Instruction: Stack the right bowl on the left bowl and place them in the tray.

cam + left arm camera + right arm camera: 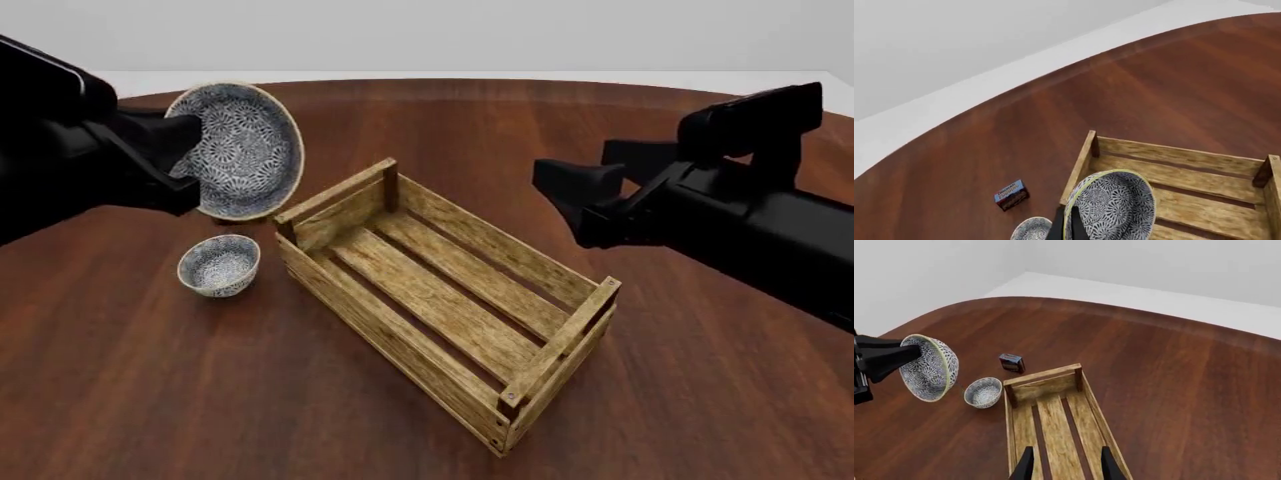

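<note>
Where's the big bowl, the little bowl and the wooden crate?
big bowl (244, 150), front view, on its patterned inside.
little bowl (219, 264), front view, on its patterned inside.
wooden crate (439, 300), front view, on a floor slat.

The tray (447, 300) lies open-topped on the table (694, 400), its slatted floor bare between the raised end rails. The right gripper (1062, 466) hangs over it, fingers apart. Just beside the tray's far-left end stands the small bowl (219, 264); above that the left gripper (180, 160) holds the large bowl (240, 150) tilted. A small dark box (1012, 362) sits beyond, seemingly clear of the tray
</note>
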Robot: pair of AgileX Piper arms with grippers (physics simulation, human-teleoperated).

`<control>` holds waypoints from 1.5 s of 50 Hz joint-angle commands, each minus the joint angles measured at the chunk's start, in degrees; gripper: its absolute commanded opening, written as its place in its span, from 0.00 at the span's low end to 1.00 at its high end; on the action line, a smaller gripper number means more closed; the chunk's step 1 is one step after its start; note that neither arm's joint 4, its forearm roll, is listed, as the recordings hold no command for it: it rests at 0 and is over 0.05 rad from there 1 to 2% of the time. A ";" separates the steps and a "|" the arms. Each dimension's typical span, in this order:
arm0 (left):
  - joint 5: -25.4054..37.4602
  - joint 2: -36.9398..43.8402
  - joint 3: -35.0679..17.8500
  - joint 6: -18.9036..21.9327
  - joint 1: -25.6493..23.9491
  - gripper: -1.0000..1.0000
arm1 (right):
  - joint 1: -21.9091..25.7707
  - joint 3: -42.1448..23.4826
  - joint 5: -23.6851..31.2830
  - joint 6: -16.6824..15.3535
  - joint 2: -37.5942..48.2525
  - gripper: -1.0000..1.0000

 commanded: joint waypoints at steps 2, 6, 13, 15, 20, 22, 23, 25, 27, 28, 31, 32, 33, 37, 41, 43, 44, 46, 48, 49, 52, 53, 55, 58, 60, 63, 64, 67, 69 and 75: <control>5.59 -1.84 -2.45 3.18 3.29 0.00 | 0.20 0.05 0.00 0.06 -0.15 1.00; 6.15 -0.97 -2.77 2.98 4.02 0.00 | 0.37 0.08 -0.03 0.12 -0.05 1.00; 7.73 1.40 -3.89 1.79 6.16 0.00 | 0.32 0.04 0.35 0.18 -0.59 1.00; 7.77 2.73 -4.04 0.83 6.50 0.00 | 0.39 0.07 0.34 0.20 -0.64 1.00; 6.65 4.34 -4.09 -0.80 8.22 0.00 | 0.35 0.07 0.23 0.31 -0.47 1.00; 7.35 5.41 -4.77 -2.59 7.52 0.00 | 0.31 0.07 0.38 0.30 -0.68 1.00; 7.21 5.61 -4.86 -2.38 7.89 0.00 | 0.28 0.06 0.43 0.30 -0.76 1.00; 6.57 6.65 -4.94 -1.79 9.19 0.00 | 0.18 0.05 0.41 0.38 -0.80 1.00; 6.32 7.56 -5.06 -2.37 9.54 0.00 | 0.18 0.06 0.39 0.38 -0.77 1.00; 6.11 7.96 -5.00 -2.45 9.68 0.00 | 0.18 0.07 0.39 0.36 -0.79 1.00; 5.66 9.38 -5.20 -4.05 10.54 0.00 | 0.22 0.06 0.47 0.36 -0.92 1.00; 5.35 9.57 -5.12 -3.56 10.70 0.00 | 0.27 0.07 0.46 0.38 -0.92 1.00; 5.68 9.94 -5.99 -3.67 11.53 0.00 | 0.26 0.07 0.42 0.36 -0.86 1.00; 5.17 11.14 -6.52 -4.01 12.26 0.00 | 0.28 0.07 0.39 0.34 -0.86 1.00; 3.02 12.89 -5.47 -4.51 12.94 0.00 | 0.25 0.05 0.55 0.32 -1.11 1.00; 3.62 13.70 -6.52 -5.03 13.19 0.00 | 0.17 0.03 0.57 0.38 -1.17 1.00; 3.62 13.99 -6.73 -5.14 13.40 0.00 | 0.15 0.02 0.58 0.37 -1.18 1.00; 2.19 14.74 -5.83 -5.33 13.56 0.00 | 0.14 0.02 0.61 0.39 -1.23 1.00; 1.27 15.34 -5.34 -6.04 13.46 0.00 | 0.20 0.03 0.66 0.38 -1.30 1.00; 1.13 15.56 -5.34 -6.86 13.32 0.00 | 0.21 0.03 0.68 0.39 -1.34 1.00; 0.38 16.80 -5.52 -7.34 14.36 0.00 | 0.24 0.06 0.71 0.38 -1.39 1.00; 0.00 17.21 -5.49 -7.10 14.62 0.00 | 0.21 0.07 0.70 0.37 -1.42 1.00; 0.05 17.92 -5.71 -8.88 14.32 0.00 | 0.20 0.08 0.75 0.37 -1.49 1.00; -0.26 18.21 -5.54 -9.72 14.03 0.00 | 0.19 0.09 0.78 0.37 -1.54 1.00; -0.58 18.66 -5.35 -9.65 14.11 0.00 | 0.14 0.09 0.79 0.38 -1.56 1.00; -1.37 19.42 -5.00 -9.16 14.77 0.00 | 0.14 0.11 0.85 0.36 -1.66 1.00; -1.52 19.60 -4.93 -9.21 14.82 0.00 | 0.13 0.11 0.87 0.34 -1.70 1.00; -2.13 20.72 -4.89 -9.34 15.59 0.00 | 0.10 0.13 0.87 0.37 -1.73 1.00; -2.54 21.38 -4.89 -9.36 16.10 0.00 | 0.09 0.13 0.80 0.39 -1.61 1.00; -3.82 23.03 -4.40 -9.22 17.12 0.00 | 0.16 0.14 0.78 0.39 -1.55 1.00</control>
